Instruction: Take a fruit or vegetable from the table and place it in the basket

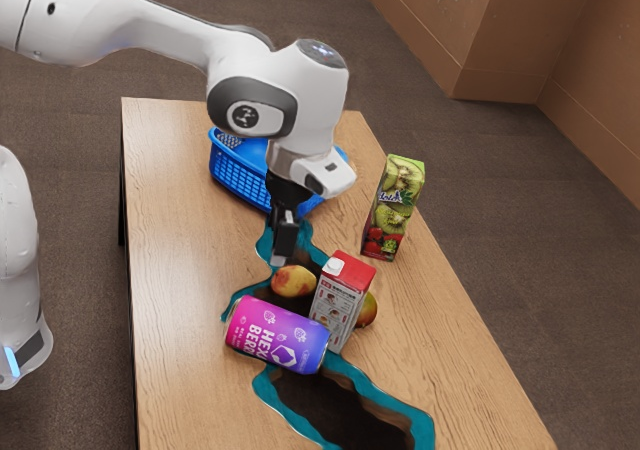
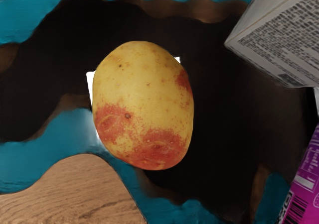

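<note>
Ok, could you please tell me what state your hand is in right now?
Hand: holding nothing; whether it is open or closed cannot be told.

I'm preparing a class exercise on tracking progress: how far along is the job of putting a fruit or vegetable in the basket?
Done: no placement is visible; the red-blotched potato lies outside the blue basket.
In hand: apparently the approach, with the hand just above the potato and no lift visible.
Left: grasping, lifting, carrying and releasing it inside the basket.
</note>
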You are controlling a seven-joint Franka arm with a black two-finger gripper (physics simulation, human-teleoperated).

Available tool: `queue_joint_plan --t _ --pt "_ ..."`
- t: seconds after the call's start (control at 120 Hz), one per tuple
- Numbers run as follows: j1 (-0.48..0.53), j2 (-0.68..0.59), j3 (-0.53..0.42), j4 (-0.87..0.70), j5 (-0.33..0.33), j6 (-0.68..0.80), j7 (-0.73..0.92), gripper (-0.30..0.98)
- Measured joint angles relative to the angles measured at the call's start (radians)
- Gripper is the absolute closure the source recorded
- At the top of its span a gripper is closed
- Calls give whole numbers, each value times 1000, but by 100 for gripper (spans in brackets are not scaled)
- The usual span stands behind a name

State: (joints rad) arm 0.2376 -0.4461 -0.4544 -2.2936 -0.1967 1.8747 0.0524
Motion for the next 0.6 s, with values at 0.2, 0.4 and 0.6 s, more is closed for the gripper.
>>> queue_joint_plan --t 0.2,0.4,0.6 --pt "29 26 -39 -4 -31 30 55 0" --pt "39 45 -36 -5 -38 53 95 0" --pt "60 81 -34 -1 -38 72 124 0"
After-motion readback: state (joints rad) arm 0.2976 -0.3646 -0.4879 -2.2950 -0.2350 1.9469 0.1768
